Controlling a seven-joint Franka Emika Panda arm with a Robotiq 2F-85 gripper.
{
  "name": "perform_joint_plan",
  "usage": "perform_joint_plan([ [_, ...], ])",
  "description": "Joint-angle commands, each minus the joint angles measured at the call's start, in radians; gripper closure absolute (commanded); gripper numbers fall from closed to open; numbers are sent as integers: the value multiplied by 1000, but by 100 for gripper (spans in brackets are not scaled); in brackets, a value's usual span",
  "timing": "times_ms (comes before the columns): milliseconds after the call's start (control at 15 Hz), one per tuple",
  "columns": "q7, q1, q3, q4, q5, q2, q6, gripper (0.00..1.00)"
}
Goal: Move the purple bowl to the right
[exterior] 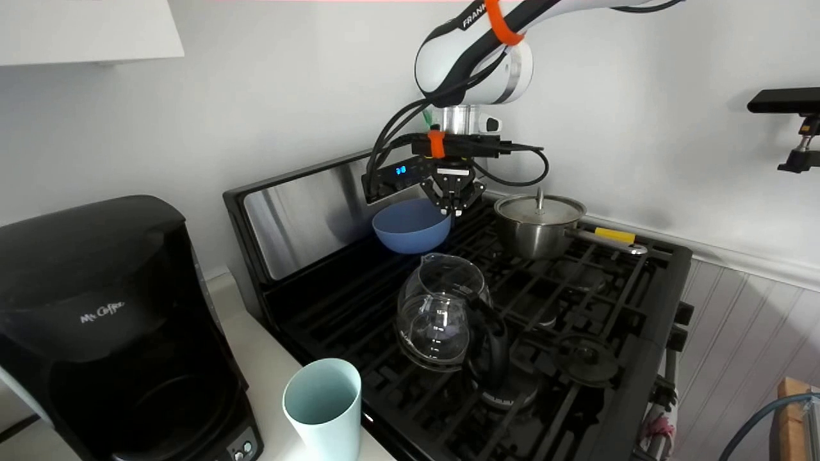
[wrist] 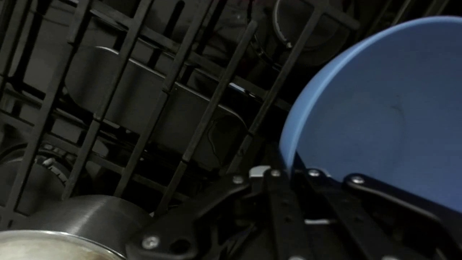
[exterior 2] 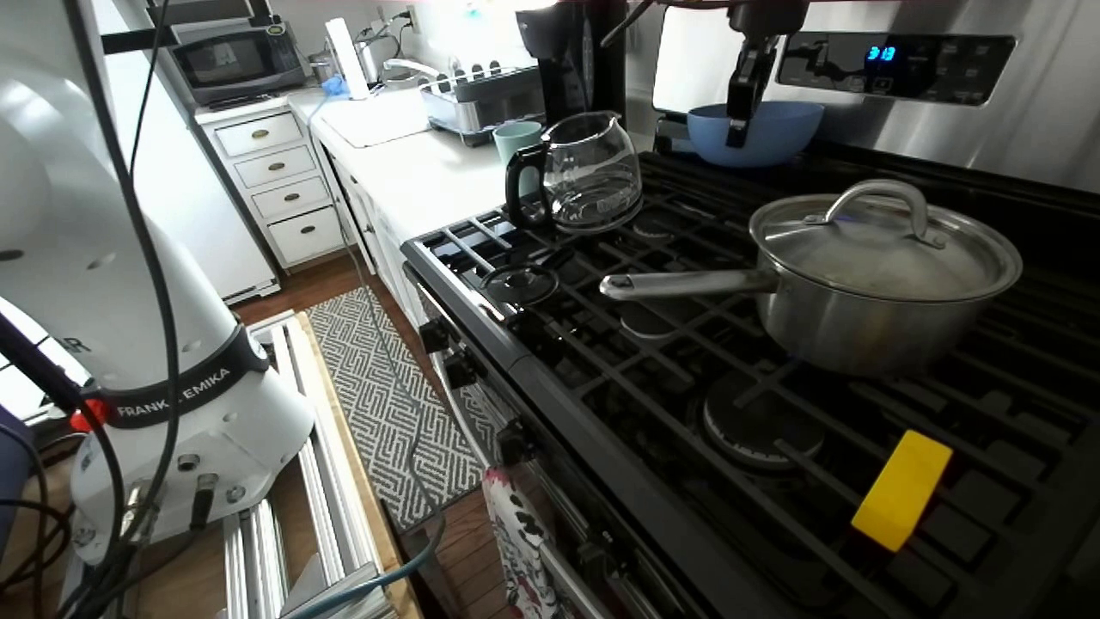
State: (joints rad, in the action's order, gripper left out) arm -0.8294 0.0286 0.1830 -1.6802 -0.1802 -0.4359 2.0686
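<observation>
One pincer [wrist: 288, 161] grips one blue bowl [wrist: 379, 108] by its rim, one carafe [exterior 2: 593, 176] and one pot [exterior 2: 859, 322] nearby.

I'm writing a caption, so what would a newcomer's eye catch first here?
Probably the bowl, plain blue at the back of the stove, its edge between the fingers. Next, the carafe and lidded pot on the stovetop, with a vivid yellow object near the pot.

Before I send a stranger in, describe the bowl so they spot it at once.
Find the black stove, then its steel back panel with lit blue digits. In front of that panel, the gripper pinches the round blue bowl by its rim. Its plain, opaque blue sets it apart from the clear glass carafe and lidded steel pot.
</observation>
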Motion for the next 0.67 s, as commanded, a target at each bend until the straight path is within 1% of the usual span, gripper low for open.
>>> perform_joint_plan([
  [0,-173,-31,16,-245,24,155,191,99],
  [67,-197,-28,5,-296,4,181,237,99],
  [133,-127,3,-12,-148,11,79,146,99],
  [200,-133,2,-14,-176,10,94,161,95],
  [400,-130,4,-15,-168,10,88,159,95],
  [467,-130,4,-15,-165,10,84,159,99],
  [600,-146,9,-4,-213,12,109,172,99],
])
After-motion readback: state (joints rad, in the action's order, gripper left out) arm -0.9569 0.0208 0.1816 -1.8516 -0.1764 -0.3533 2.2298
